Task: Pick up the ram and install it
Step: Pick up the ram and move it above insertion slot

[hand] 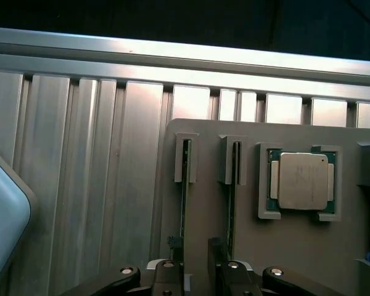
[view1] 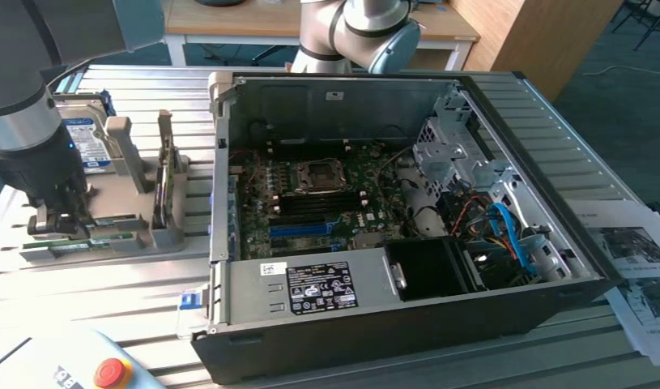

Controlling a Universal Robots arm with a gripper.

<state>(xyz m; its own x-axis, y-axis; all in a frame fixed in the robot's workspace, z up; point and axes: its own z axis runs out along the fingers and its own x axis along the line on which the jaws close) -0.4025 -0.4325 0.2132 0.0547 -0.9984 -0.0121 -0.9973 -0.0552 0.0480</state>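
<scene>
Arm (view1: 25, 134) vertical, open jaws straddling the ram (hand: 184, 185).

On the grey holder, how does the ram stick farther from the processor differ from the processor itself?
The ram stick stands on edge in a narrow slot; the processor lies flat in a square recess. The ram stick is long and thin, showing just a green edge; the processor is squarish, with a broad silver lid over a green border. Both sit in the same grey holder.
</scene>
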